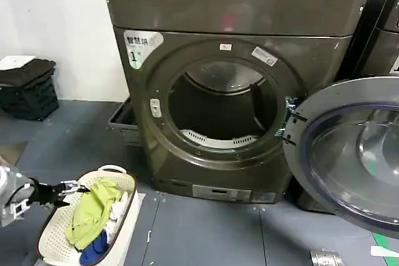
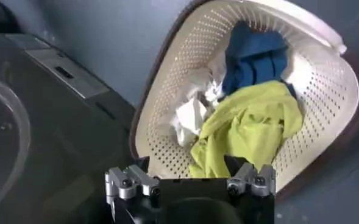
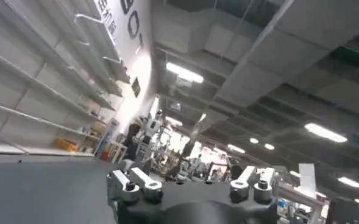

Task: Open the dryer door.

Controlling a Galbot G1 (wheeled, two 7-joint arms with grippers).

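The left pincer [image 1: 73, 190] hovered open at the rim of a laundry basket [image 1: 57, 228] holding clothes [image 1: 93, 213]. Right of it stood the dryer [image 1: 237, 48], its dryer door [image 1: 352, 154] swung fully open at the far right.

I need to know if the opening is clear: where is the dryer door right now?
In the head view the dryer door is swung fully open on the robot's right, hinged beside the dryer's drum opening.
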